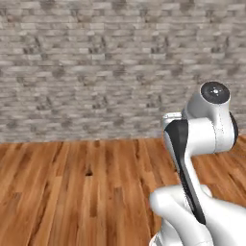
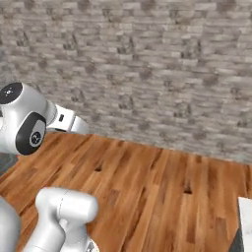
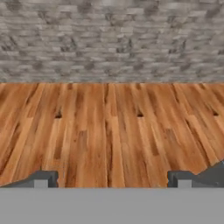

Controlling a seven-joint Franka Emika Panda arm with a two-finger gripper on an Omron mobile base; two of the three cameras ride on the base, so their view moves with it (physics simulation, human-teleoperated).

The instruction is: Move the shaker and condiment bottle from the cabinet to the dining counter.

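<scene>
Gripper wide open and empty, facing bare floor and brick wall, no task items in sight.
Your gripper (image 3: 109, 181) stands wide, its two fingertips (image 3: 43, 178) far apart with nothing between them. Ahead is wooden floor (image 3: 109, 131), then brick wall (image 3: 109, 39). Shaker, condiment bottle, cabinet and dining counter: can't place any from here. Risk: you're steering blind, so a wrong turn wastes the run, and the folded arm (image 1: 192, 144) could clip the white corner (image 2: 244, 211) at lower right in the right base view.
</scene>
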